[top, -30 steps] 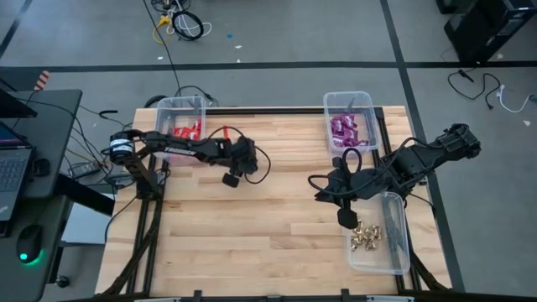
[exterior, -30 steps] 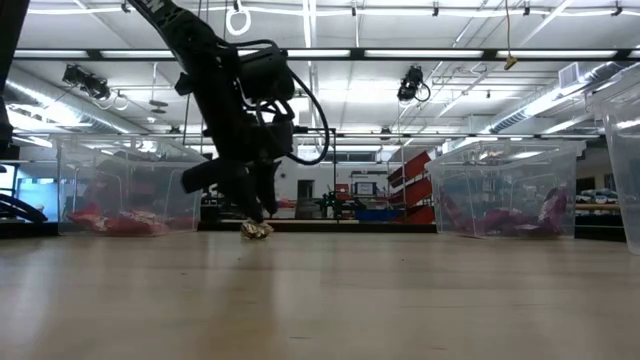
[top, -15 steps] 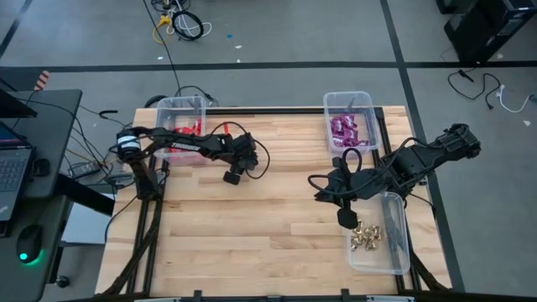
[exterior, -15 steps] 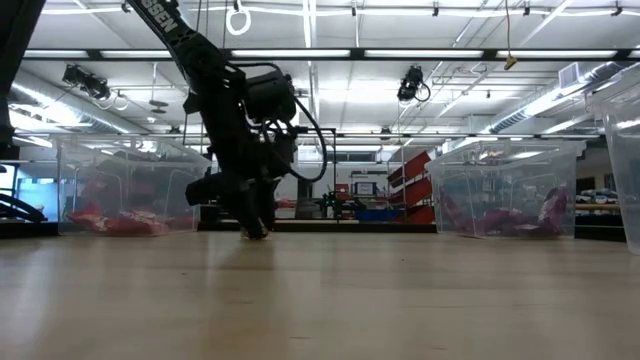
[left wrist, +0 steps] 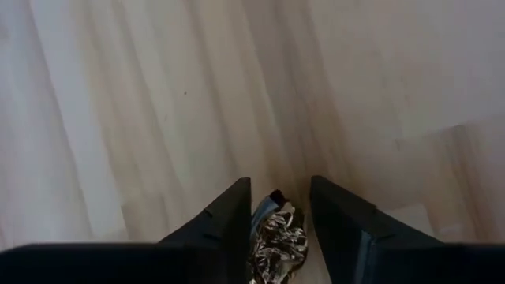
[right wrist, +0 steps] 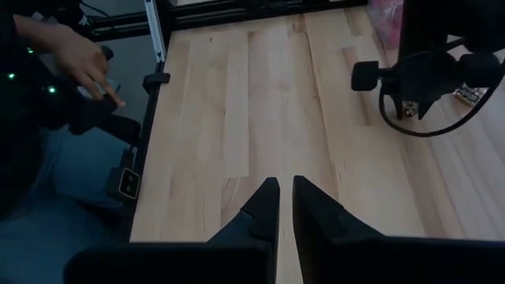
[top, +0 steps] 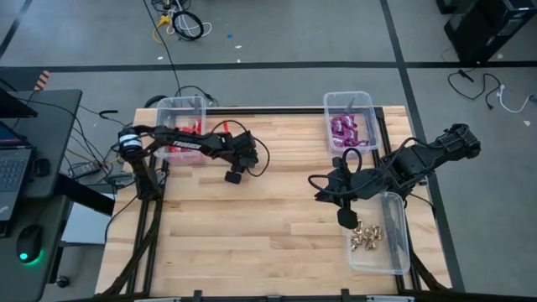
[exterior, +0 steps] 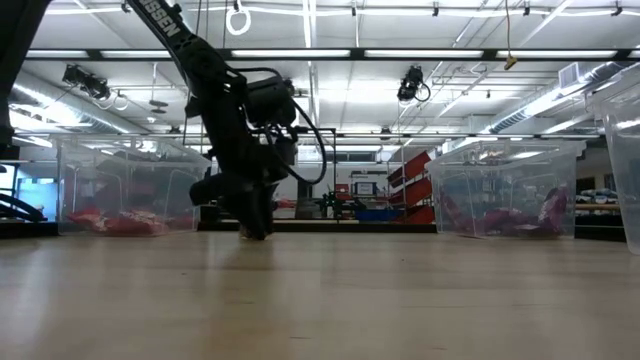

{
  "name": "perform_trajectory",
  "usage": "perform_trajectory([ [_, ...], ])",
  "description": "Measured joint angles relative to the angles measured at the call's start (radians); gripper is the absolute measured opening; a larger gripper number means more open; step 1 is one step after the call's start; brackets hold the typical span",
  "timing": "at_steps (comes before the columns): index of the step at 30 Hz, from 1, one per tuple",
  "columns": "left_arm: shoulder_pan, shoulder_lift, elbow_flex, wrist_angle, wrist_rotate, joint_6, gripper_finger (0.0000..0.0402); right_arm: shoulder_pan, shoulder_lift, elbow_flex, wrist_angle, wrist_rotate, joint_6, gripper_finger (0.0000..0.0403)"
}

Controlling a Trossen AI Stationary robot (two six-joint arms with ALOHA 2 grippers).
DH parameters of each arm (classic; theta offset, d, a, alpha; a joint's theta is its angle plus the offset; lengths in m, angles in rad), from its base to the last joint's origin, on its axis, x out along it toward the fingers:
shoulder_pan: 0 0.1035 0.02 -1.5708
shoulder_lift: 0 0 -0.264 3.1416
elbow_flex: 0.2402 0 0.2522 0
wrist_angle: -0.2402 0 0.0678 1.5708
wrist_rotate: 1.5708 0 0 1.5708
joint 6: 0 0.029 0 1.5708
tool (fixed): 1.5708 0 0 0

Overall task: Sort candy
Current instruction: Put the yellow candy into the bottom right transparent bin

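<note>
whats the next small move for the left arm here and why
Probably finish closing the left tool on the gold foil candy, then lift. The candy sits between the fingers on the table, seemingly not yet pinched. The gold pieces lie in the bin by the right tool.

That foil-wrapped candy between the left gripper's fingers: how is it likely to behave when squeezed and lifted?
The foil candy looks crinkled, so the wrapper will probably dent rather than spring back. It is small next to the left gripper, so likely light. Its lumpy shape suggests it may twist between the fingers rather than roll away.
</note>
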Motion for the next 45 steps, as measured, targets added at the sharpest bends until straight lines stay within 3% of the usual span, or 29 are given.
perform_trajectory([
  [7,0.048,0.003,-0.001,-0.004,0.102,-0.042,0.008,0.0,0.0,0.0,0.001,0.0,0.0,0.0025],
  [14,0.049,0.003,-0.002,-0.007,0.106,-0.048,0.0007,0.0,0.0,0.0,0.001,0.0,0.005,0.0025],
  [26,0.02,-0.071,-0.006,0.025,0.127,-0.068,0.0001,0.0,0.0,0.0,-0.002,0.02,-0.009,0.0025],
  [32,-0.006,-0.207,-0.005,0.118,0.234,-0.078,0.0001,0.0,0.007,-0.012,0.005,0.118,-0.07,0.0025],
  [37,-0.026,-0.325,-0.005,0.295,0.363,-0.136,0.0,0.0,0.009,-0.077,0.067,0.248,-0.155,0.0025],
  [45,-0.037,-0.405,-0.003,0.672,0.546,-0.387,0.0,0.0,0.01,-0.252,0.331,0.492,-0.293,0.0025],
])
